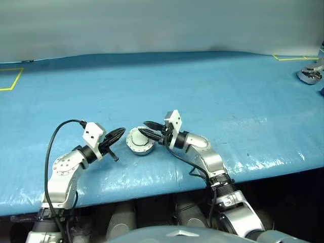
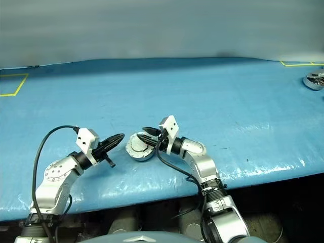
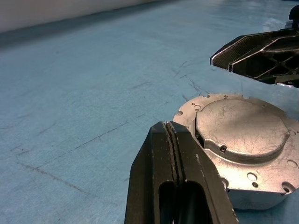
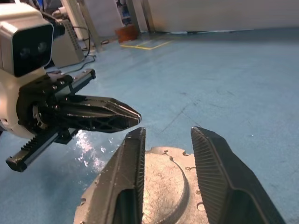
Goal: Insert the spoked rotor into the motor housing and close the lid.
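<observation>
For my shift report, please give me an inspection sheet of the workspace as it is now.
Surface: blue table cover, scuffed, with yellow tape marks near the far corners.
Job's things: motor housing lies flat between the grippers, lid closed on top; the spoked rotor is nothing seen.
Clutter: a metal part at the far right edge.
Grippers: left gripper shut, beside the housing; right gripper open, fingers over the lid.
Cables: black cable looping along the left arm.
Surroundings: plain grey wall behind.
</observation>
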Controlling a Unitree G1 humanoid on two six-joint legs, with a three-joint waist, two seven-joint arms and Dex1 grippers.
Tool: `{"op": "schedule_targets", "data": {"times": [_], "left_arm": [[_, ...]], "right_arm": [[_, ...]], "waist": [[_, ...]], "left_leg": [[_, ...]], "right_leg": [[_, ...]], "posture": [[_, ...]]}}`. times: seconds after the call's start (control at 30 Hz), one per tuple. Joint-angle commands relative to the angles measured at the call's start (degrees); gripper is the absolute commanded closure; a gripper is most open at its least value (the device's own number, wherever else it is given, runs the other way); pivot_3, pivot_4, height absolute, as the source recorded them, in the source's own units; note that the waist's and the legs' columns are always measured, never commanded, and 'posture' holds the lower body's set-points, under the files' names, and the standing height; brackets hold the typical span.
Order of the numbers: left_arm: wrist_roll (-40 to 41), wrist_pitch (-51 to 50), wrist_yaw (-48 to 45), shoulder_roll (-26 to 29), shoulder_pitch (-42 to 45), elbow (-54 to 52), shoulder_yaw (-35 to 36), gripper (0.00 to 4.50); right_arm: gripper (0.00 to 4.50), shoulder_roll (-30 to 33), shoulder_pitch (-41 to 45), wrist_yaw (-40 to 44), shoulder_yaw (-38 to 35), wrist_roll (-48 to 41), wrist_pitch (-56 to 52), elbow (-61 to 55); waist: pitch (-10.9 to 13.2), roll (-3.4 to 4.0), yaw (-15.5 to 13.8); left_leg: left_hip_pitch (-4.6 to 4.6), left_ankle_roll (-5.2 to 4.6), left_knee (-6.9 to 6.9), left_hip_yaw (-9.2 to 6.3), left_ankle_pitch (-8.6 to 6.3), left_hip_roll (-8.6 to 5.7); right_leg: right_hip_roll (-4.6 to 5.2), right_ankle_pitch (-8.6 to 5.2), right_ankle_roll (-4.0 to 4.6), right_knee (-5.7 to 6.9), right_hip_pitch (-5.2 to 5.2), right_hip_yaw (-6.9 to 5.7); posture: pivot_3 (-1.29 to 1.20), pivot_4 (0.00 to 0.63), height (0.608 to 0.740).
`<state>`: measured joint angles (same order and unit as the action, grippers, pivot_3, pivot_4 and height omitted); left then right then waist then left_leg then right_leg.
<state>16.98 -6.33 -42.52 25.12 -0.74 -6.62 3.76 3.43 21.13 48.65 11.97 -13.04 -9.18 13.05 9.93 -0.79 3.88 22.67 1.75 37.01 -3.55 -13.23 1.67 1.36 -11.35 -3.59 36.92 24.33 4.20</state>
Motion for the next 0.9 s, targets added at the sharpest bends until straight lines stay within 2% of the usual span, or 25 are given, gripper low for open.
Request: {"op": "schedule_targets", "data": {"times": [0.03, 0.2, 0.67, 0.77, 0.87, 0.9], "left_arm": [[1.1, 1.1, -1.1, 0.2, -0.2, -0.8, 0.0, 4.5], [1.9, 1.5, -2.6, 0.8, -0.9, -1.0, 0.8, 4.5], [2.2, 3.9, -3.0, -0.4, -0.7, 2.5, 0.7, 4.5], [2.1, 4.0, -2.8, -0.5, -0.7, 2.8, 0.7, 4.5], [2.2, 4.1, -2.6, -0.5, -0.7, 2.9, 0.6, 4.5], [2.1, 4.1, -2.5, -0.5, -0.7, 2.9, 0.6, 4.5]], "right_arm": [[1.63, 0.2, -0.1, -0.7, 1.5, 0.9, 0.3, -2.7], [0.02, 0.0, -0.5, -0.3, 3.2, 0.1, -1.9, -3.8], [0.02, 2.7, 0.0, -3.5, 8.2, 9.1, 5.7, 0.4], [0.6, 3.0, 0.0, -3.7, 8.1, 9.5, 6.8, 0.8], [1.52, 2.8, -0.2, -3.0, 7.4, 7.9, 6.3, 0.2], [1.52, 2.8, -0.1, -2.7, 7.2, 7.6, 6.1, 0.0]], "waist": [[0.0, 0.0, 0.0], [0.0, 0.0, 0.0], [0.0, -0.01, -0.1], [0.0, -0.01, -0.1], [0.0, -0.02, -0.1], [0.0, -0.02, -0.1]], "left_leg": [[0.0, 0.0, 0.0, 0.0, 0.0, 0.0], [0.01, 0.0, 0.02, 0.01, 0.0, 0.0], [0.0, 0.0, 0.03, 0.01, 0.0, 0.0], [-0.02, 0.0, 0.04, 0.01, 0.0, 0.0], [-0.01, 0.0, 0.04, 0.01, 0.0, 0.0], [-0.01, 0.0, 0.04, 0.01, 0.0, 0.0]], "right_leg": [[0.0, 0.0, 0.0, 0.0, 0.0, 0.0], [0.0, 0.0, 0.01, 0.0, 0.0, 0.01], [0.01, -0.02, 0.02, -0.02, -0.02, 0.01], [0.01, -0.02, 0.02, -0.01, -0.02, 0.01], [0.01, -0.02, 0.02, -0.01, -0.03, 0.01], [0.01, -0.02, 0.02, -0.01, -0.03, 0.01]], "posture": [[0.0, 0.15, 0.74], [0.0, 0.15, 0.74], [0.0, 0.15, 0.74], [0.0, 0.15, 0.74], [0.0, 0.15, 0.74], [0.0, 0.15, 0.74]]}}
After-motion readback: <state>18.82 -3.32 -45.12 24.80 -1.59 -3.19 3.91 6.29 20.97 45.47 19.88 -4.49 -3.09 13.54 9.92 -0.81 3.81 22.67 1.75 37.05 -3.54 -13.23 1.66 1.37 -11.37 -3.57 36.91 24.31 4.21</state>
